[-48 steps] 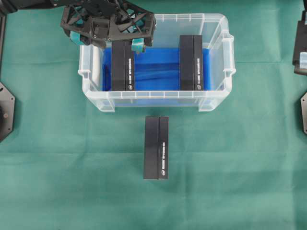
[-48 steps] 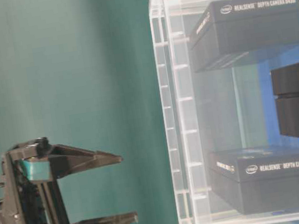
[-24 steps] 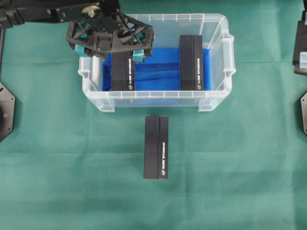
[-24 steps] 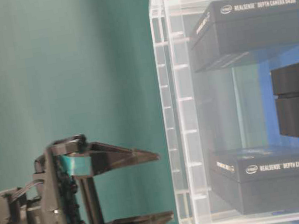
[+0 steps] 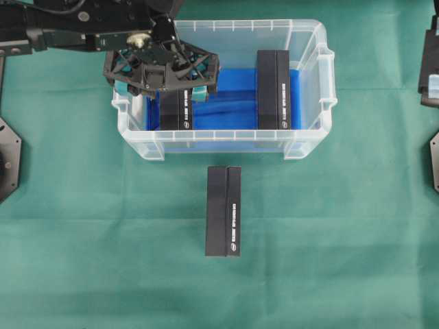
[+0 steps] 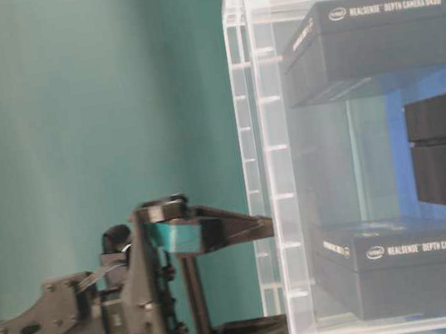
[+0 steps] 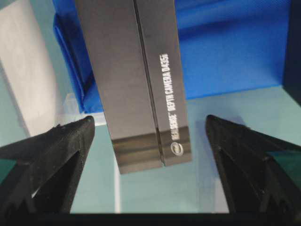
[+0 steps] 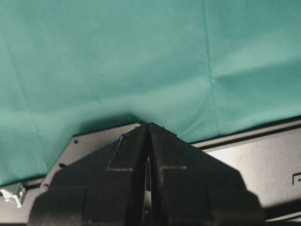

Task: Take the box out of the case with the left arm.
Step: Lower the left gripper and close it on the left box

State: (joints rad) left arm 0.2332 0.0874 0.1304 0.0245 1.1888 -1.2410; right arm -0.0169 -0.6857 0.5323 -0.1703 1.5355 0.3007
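The clear case (image 5: 309, 140) stands at the back middle of the green cloth, with blue lining on its bottom. Two black boxes lie inside it: the left box (image 5: 176, 113) and the right box (image 5: 273, 89). My left gripper (image 5: 162, 90) hangs open over the far end of the left box. Its teal pads (image 5: 199, 92) stand either side of the box and do not touch it. From the left wrist the box (image 7: 134, 80) lies between the black fingertips (image 7: 70, 141), with clear gaps on both sides. At table level, the left gripper (image 6: 266, 278) reaches the case rim (image 6: 255, 170).
A third black box (image 5: 223, 211) lies on the cloth in front of the case. My right gripper (image 8: 149, 129) is shut over the cloth at the right edge, beside a black base plate (image 8: 244, 160). Arm mounts (image 5: 7, 161) sit at both table sides.
The left gripper has moved forward and down from the case's back left corner. It now straddles the left box, still wide open. The boxes and the right arm have not moved.
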